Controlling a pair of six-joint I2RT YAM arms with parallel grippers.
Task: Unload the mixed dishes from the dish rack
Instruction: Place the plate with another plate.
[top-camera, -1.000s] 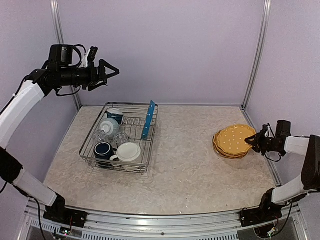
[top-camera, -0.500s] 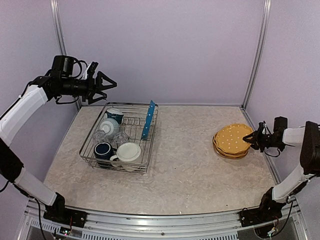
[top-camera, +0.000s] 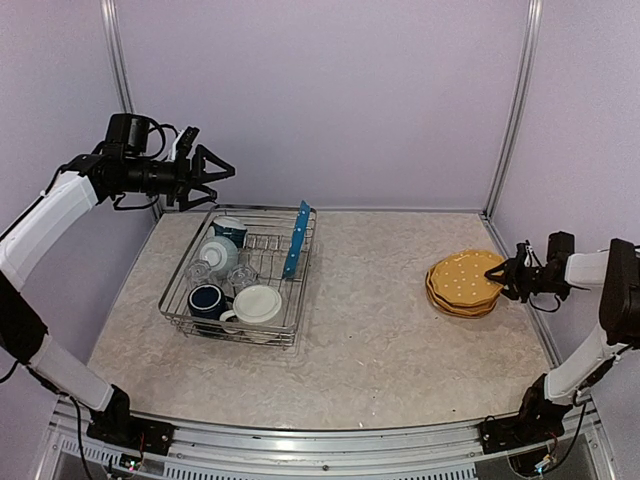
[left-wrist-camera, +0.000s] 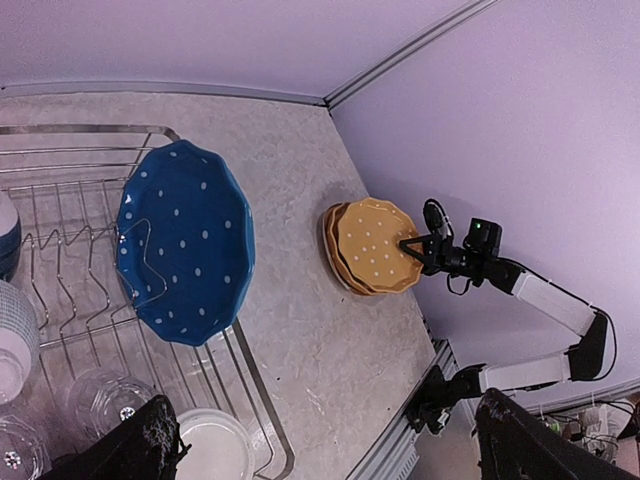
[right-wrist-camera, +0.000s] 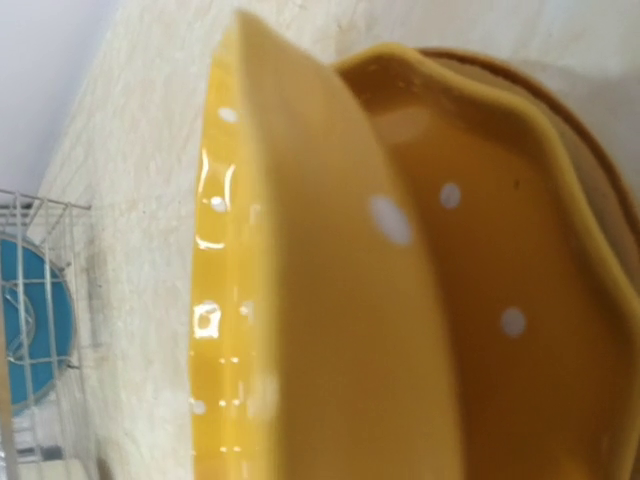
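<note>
The dish rack (top-camera: 238, 334) stands at the left of the table. In it are an upright blue white-dotted plate (top-camera: 296, 238), a navy mug (top-camera: 207, 299), a cream mug (top-camera: 257, 304), a bowl (top-camera: 218, 253) and clear glasses (top-camera: 242, 275). My left gripper (top-camera: 215, 170) is open and empty, high above the rack's far left corner; its view looks down on the blue plate (left-wrist-camera: 185, 255). A stack of yellow-orange dotted plates (top-camera: 463, 283) lies at the right. My right gripper (top-camera: 505, 276) is opening at the right rim of the top yellow plate (right-wrist-camera: 330, 280), which is tilted over the plate below (right-wrist-camera: 500, 250).
A second dark mug (top-camera: 230, 230) sits at the rack's far end. Lilac walls with metal posts (top-camera: 510, 110) close the table at the back and sides. The plate stack is near the table's right edge. A metal rail (top-camera: 320, 440) runs along the near edge.
My right gripper has opened a little at the right rim of the top yellow plate. My left gripper has dropped a little and turned slightly above the rack.
</note>
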